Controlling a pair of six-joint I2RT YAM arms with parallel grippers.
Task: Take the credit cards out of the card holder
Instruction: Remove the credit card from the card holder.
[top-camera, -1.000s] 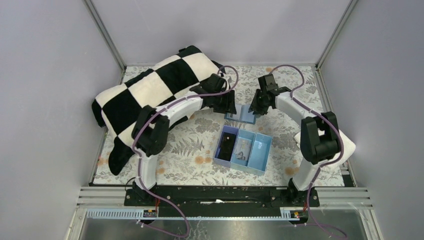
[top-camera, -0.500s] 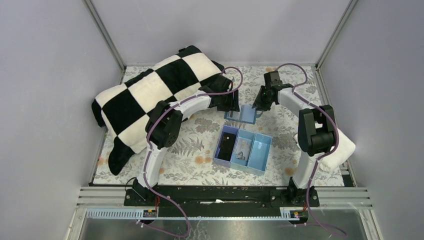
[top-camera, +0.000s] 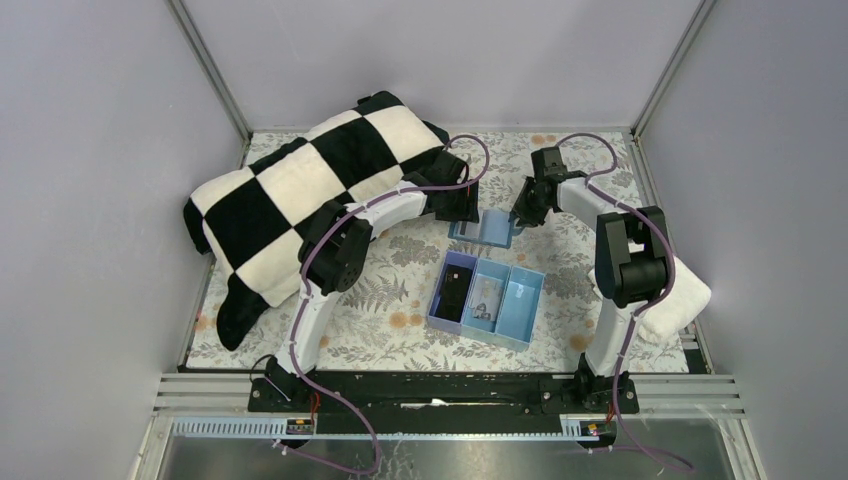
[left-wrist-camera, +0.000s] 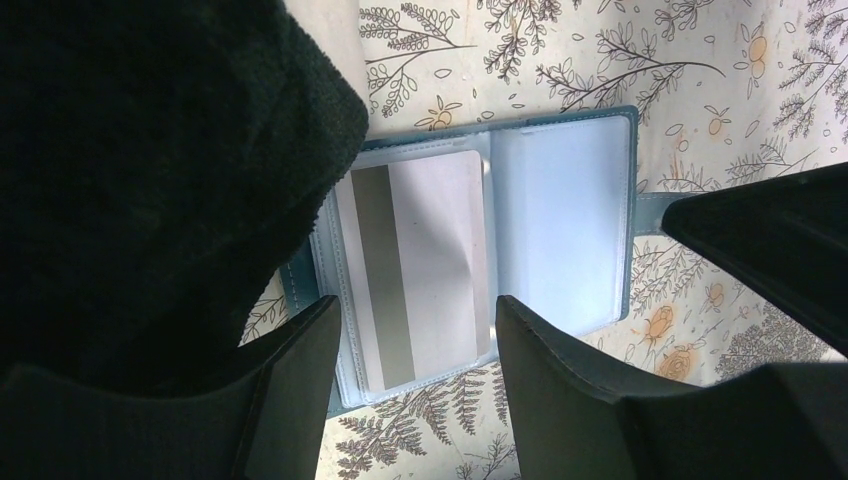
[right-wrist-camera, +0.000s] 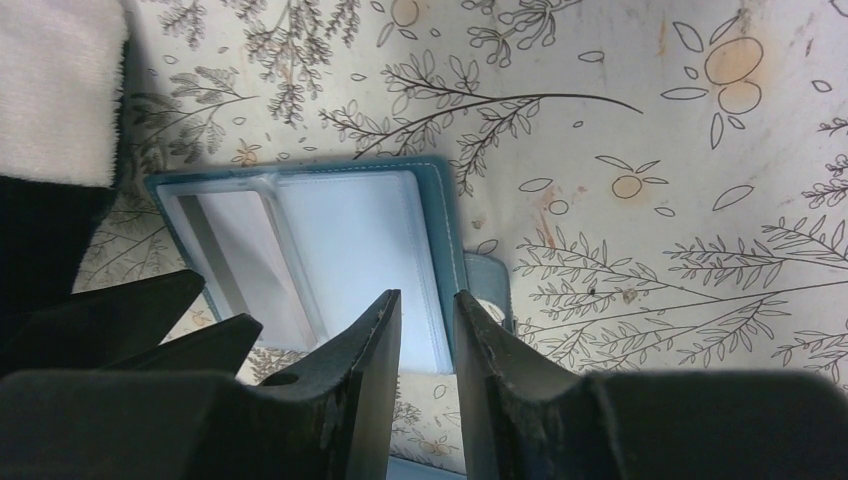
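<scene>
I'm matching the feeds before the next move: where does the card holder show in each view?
Top external: card holder lies mid-table, just beyond the tray.
Left wrist: centre of frame, open.
Right wrist: left of centre, open.
Shared landmark: the checkered blanket, left of the holder in all three.

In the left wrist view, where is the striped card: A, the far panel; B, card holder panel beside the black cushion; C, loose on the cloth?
B: the card shows inside the card holder pocket that borders the cushion; the other pocket looks empty.
</scene>
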